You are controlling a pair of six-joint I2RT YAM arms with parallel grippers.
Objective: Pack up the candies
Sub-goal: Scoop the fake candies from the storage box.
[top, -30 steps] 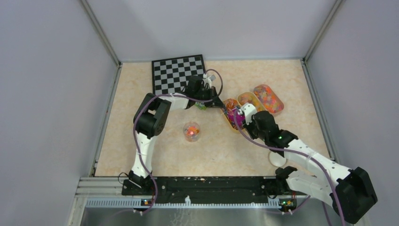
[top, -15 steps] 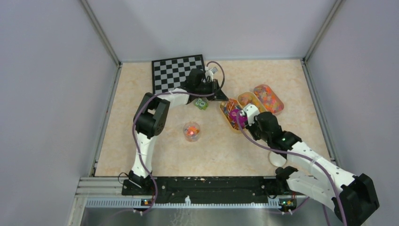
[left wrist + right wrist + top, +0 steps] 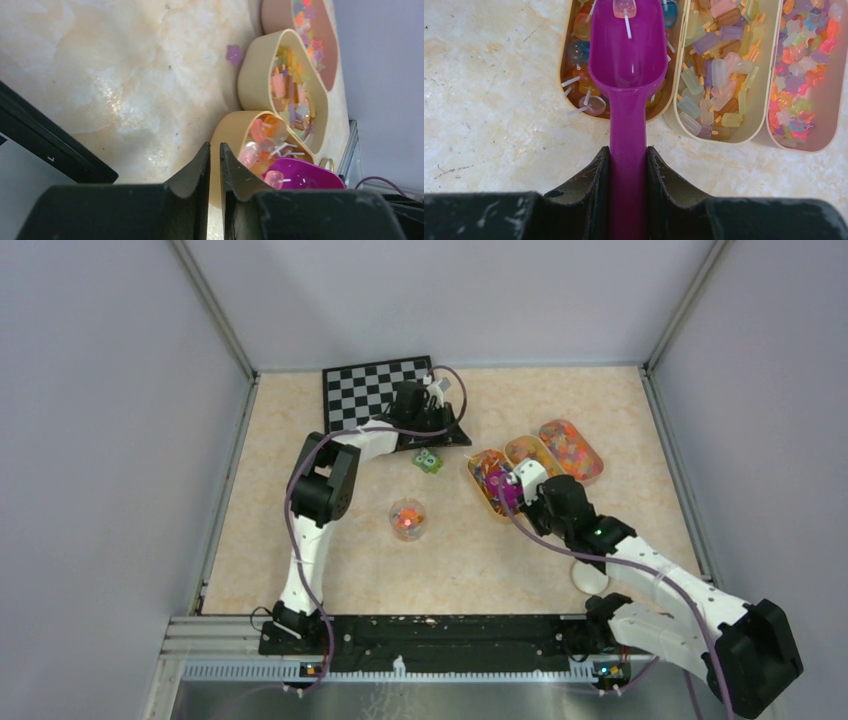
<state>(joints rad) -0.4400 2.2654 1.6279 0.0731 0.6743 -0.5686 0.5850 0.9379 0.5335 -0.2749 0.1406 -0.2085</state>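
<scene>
Three trays [image 3: 724, 141] rim to rim, scoop [image 3: 629, 50] over the tan one

Three oblong trays lie slanted on the far right part of the table [image 3: 300, 540], touching along their long sides. Open tabletop separates the outermost one from the right wall. The candies [image 3: 719, 65] fill all three: lollipop shapes in the tan tray [image 3: 562, 70], bar shapes in the cream tray [image 3: 676, 107], stars in the pink tray [image 3: 801, 148]. One more lollipop lies at the far lip of the scoop. A clear cup [image 3: 407, 518] holding a few candies stands alone mid-table, well apart from the trays, with bare surface all round it. A loose purple star [image 3: 233, 54] lies on the table just beside the cream tray's end.

The right gripper [image 3: 628, 150] is clenched on the magenta scoop's handle, a finger on either side. The bowl hangs over the tan tray and the handle crosses its near rim. The left gripper [image 3: 214, 146] has its fingers almost together, only a thin slit between them and nothing in it. It points towards the tan tray's outer wall, near it.

A green block with eyes [image 3: 428, 461] sits between the left gripper and the cup, just off the near right corner of the checkerboard [image 3: 370, 400]. That board lies against the far edge of the table. A white disc [image 3: 590, 578] lies beside the right arm, partly hidden
</scene>
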